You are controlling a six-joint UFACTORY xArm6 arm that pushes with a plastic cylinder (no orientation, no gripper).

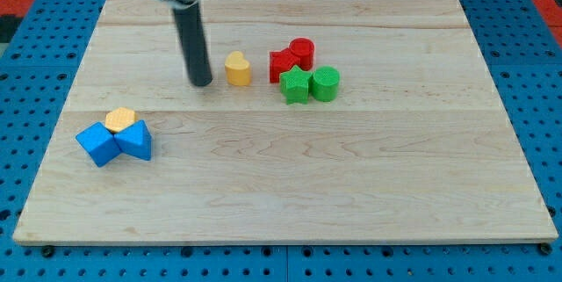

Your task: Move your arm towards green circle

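Closest to the view's bottom is a little huddle at the left: a blue cube (97, 144) and a blue triangular block (135, 140) touching, with a yellow hexagon-ish block (120, 119) tucked right behind them. The wooden board (351, 185) sits on a blue pegboard surface (544, 97). Up top, the arm has no hand to open or close, just a dark rod. Its tip (201, 83) sits just left of a yellow heart-like block (236, 68). The green circle (325, 83) is further right, touching a green star (296, 84), with a red block (282, 63) and red cylinder (302, 52) right behind them.
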